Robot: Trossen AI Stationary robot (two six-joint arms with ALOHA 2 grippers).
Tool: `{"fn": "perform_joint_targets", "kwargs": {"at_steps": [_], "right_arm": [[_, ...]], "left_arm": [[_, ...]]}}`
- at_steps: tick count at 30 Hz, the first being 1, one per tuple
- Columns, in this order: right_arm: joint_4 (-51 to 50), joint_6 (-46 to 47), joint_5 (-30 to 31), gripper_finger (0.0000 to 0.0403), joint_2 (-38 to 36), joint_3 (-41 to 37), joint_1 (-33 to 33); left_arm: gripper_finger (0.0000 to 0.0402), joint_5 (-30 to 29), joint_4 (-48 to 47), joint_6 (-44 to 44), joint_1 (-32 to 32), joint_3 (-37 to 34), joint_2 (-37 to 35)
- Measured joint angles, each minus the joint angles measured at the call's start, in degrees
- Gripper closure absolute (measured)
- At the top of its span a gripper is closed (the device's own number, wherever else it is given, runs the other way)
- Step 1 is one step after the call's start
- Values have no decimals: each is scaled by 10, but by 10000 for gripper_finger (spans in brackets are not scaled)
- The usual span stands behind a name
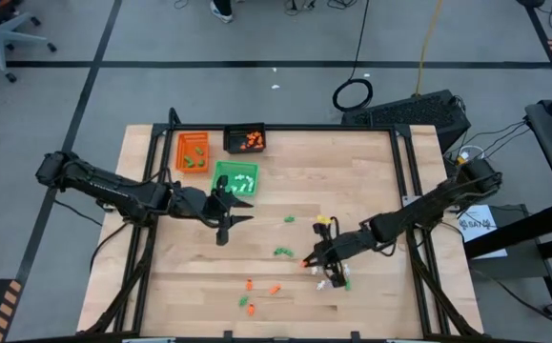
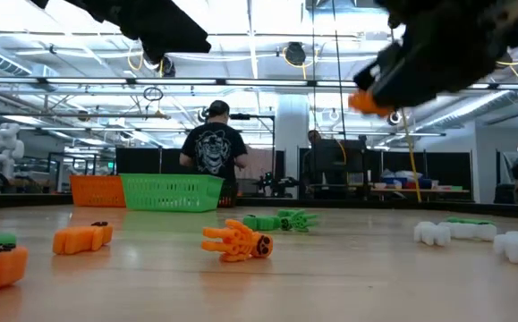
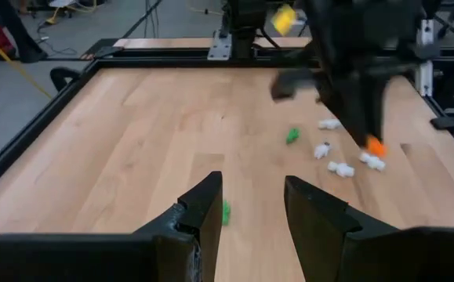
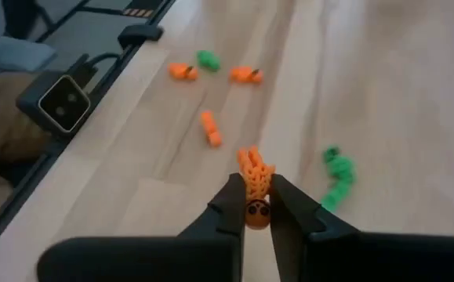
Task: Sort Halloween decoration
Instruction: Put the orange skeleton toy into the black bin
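Halloween decoration pieces, tiny orange, green and white plastic bits, are scattered over the pale wooden table [image 1: 199, 276], mostly toward the near half. One orange piece [image 4: 255, 188], a little hand-shaped thing with a round face at one end, is pinched in the right gripper [image 4: 256, 205], fingers clamped on it from both sides. From overhead that right gripper [image 1: 311, 261] sits over the near-right part of the table, and in the low view the orange bit [image 2: 369, 104] is lifted clear of the wood.

Right beside it lies a clump of white pieces [image 1: 331, 280], and a green piece [image 1: 282, 252] sits near the middle. A few more orange ones [image 1: 274, 288] lie closer to the front edge, with a green one among them.

Left gripper [image 1: 230, 219] hangs over the left-centre of the table, fingers apart with nothing between them; its wrist camera shows a gap between the two dark fingers [image 3: 203, 211] and bare wood below.

At the far left corner sit three small rectangular trays: an orange tray [image 1: 182, 141] with green bits in it, a black tray [image 1: 230, 141] holding orange bits, and a green tray [image 1: 220, 171] with white ones.

A person in a dark shirt [image 2: 214, 148] stands in the room behind.
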Motion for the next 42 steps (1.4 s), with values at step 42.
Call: {"fn": "perform_joint_targets", "kwargs": {"at_steps": [42], "right_arm": [[133, -505, 430, 383, -74, 1, 40]], "left_arm": [[265, -74, 105, 31, -94, 0, 91]]}}
